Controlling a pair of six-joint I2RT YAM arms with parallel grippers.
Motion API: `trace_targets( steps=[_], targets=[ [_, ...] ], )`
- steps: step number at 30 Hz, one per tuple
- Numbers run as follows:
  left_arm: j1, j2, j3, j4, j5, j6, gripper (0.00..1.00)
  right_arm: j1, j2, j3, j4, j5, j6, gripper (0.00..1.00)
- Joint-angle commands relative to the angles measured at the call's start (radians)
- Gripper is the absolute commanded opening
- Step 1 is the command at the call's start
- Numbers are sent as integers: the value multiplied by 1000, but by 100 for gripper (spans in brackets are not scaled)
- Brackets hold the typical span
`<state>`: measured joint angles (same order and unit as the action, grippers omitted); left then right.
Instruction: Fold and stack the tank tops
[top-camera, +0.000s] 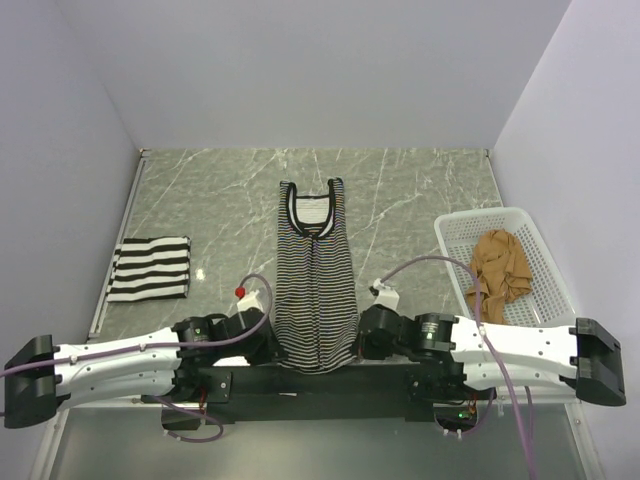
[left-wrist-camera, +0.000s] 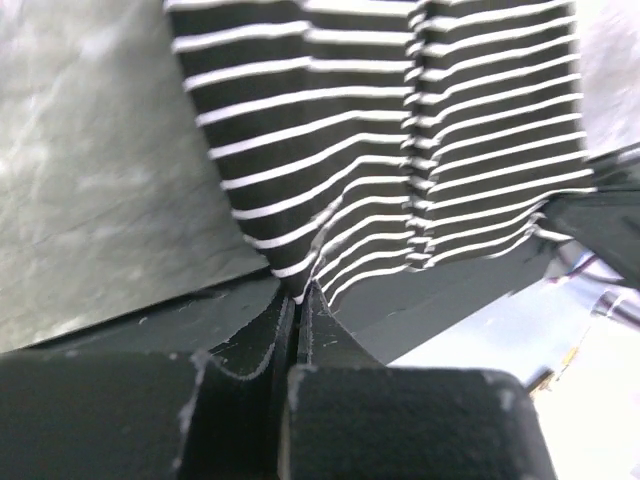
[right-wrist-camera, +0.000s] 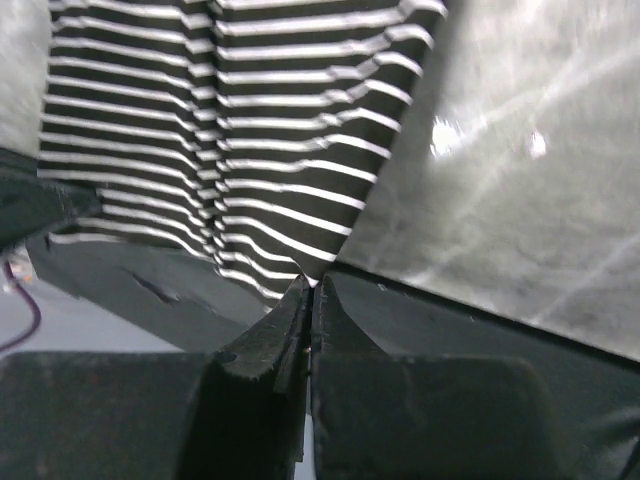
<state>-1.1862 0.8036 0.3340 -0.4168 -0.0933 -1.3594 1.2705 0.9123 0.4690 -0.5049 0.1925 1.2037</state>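
Note:
A long thin-striped tank top (top-camera: 317, 280) with black trim lies flat down the middle of the table, neckline far, hem at the near edge. My left gripper (top-camera: 274, 345) is shut on its near left hem corner (left-wrist-camera: 298, 290). My right gripper (top-camera: 362, 342) is shut on the near right hem corner (right-wrist-camera: 312, 278). The bold black-and-white striped tank top (top-camera: 150, 268) lies folded at the left. The tan-brown tank top (top-camera: 500, 270) sits crumpled in the basket.
A white mesh basket (top-camera: 455, 232) stands at the right of the table. A black base bar (top-camera: 320, 380) runs along the near edge under the hem. White walls close in the back and both sides.

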Motion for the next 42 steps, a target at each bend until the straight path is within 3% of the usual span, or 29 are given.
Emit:
trace_targets(
  steps=[1, 10, 22, 33, 42],
  targets=[
    [51, 43, 74, 30, -34, 74, 1, -23, 72, 91, 0, 74, -53, 0],
    [299, 172, 181, 138, 46, 235, 0, -206, 201, 215, 95, 44, -208, 0],
    [548, 391, 416, 214, 155, 379, 1, -473, 338, 470, 120, -48, -412, 0],
    [763, 742, 643, 320, 317, 470, 1, -697, 701, 752, 174, -189, -529, 0],
    [840, 1018, 893, 336, 403, 499, 1, -784, 948, 941, 195, -281, -544, 0]
  ],
)
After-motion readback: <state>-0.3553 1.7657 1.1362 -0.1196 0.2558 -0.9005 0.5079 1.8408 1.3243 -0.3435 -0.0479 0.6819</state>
